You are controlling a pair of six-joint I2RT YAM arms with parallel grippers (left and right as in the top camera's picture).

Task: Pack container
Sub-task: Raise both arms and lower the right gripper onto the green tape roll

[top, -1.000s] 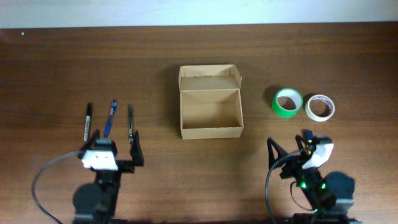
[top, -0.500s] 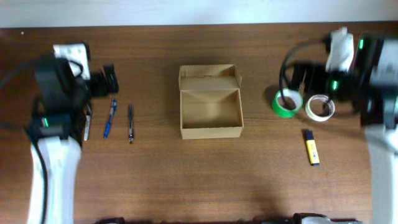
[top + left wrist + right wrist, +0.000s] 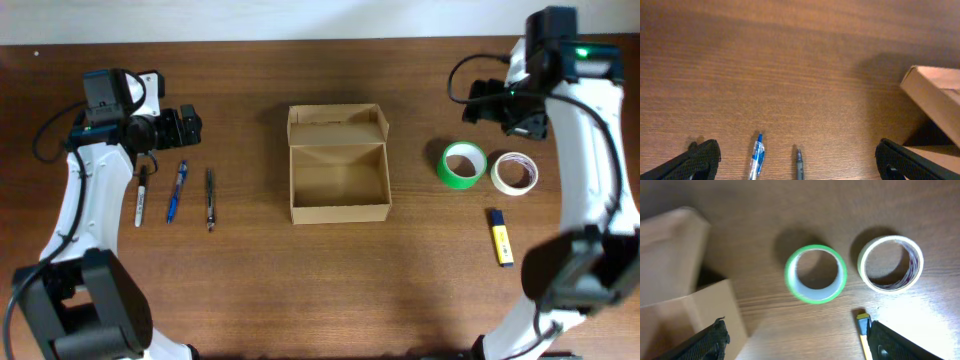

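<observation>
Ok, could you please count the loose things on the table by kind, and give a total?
Pens: 3 (black-capped marker, blue pen, dark pen)
Tape rolls: 2 (green roll, white roll)
Cardboard box: 1
Yellow stick: 1
Total: 7

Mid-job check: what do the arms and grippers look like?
The left arm and right arm have white links, black joints and looping black cables. The left gripper and right gripper have black, textured fingers. A green light glows on the right arm.
</observation>
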